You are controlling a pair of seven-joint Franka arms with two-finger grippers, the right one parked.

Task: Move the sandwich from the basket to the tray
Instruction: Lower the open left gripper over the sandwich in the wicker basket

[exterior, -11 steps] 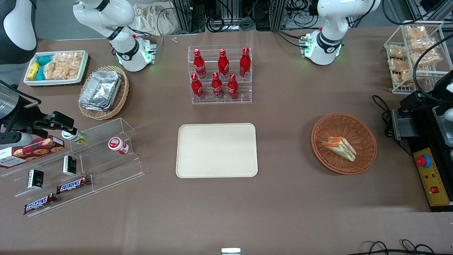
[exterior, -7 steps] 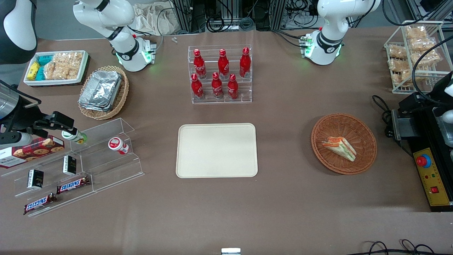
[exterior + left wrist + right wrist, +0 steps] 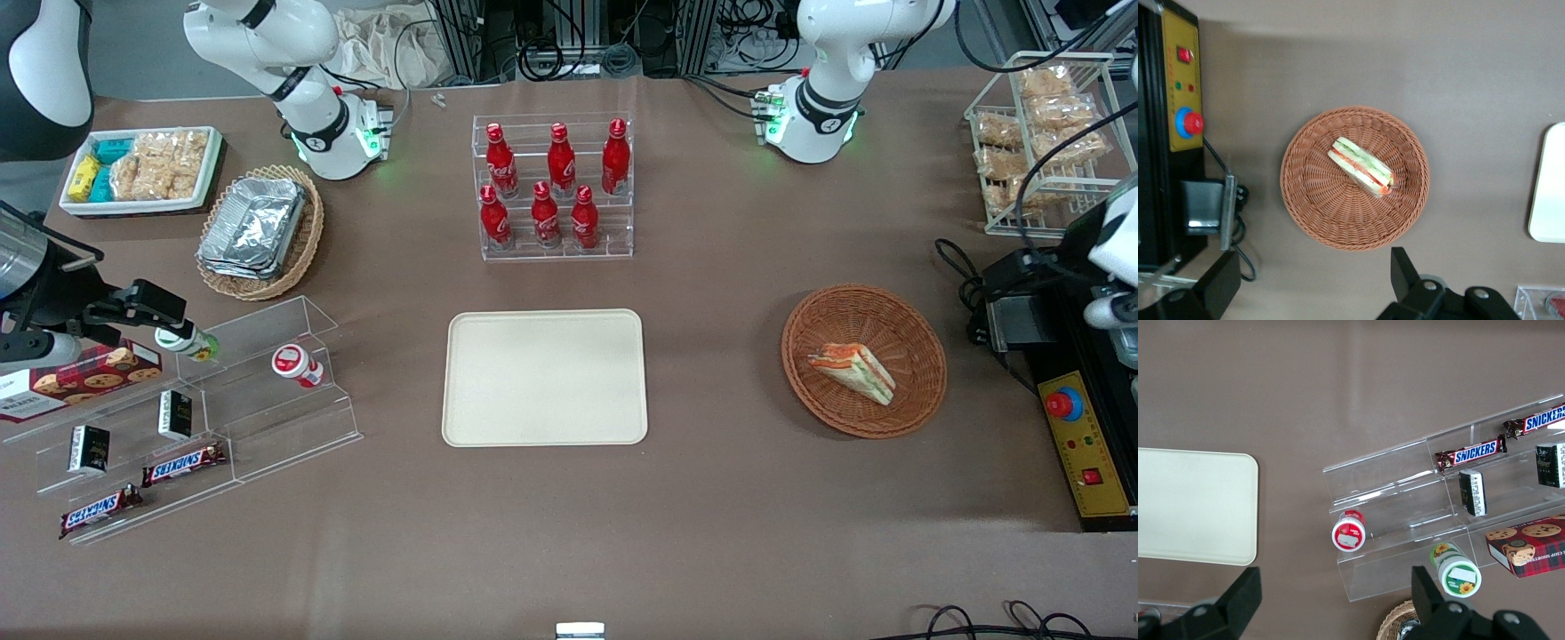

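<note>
1. Brown cloth is covering the table (image 3: 729, 524), and the cream tray (image 3: 544, 378) is lying bare at its middle, with racks of red bottles (image 3: 556, 191) farther from the front camera.
2. Toward the working arm's end, the sandwich (image 3: 853, 372) is lying on its side in the middle of the reddish wicker basket (image 3: 867, 298), well apart from the tray.
3. Its long axis is running diagonally. One end is pointing toward the tray and away from the front camera, and the other is pointing nearer that camera and toward the working arm's end. The striped filling edge is showing along its length.
4. The left arm's gripper (image 3: 1311, 290) is hovering high over the basket's rim, not over the sandwich, with its fingers (image 3: 1406, 273) spread wide and holding nothing.
5. Likely risks:
   - If the fingers come down across the long axis off-centre, the slick wrap may be slipping out.
   - Squeezing the soft bread too hard may be crushing it.
   - A fingertip catching the weave could be dragging the light basket.
</note>
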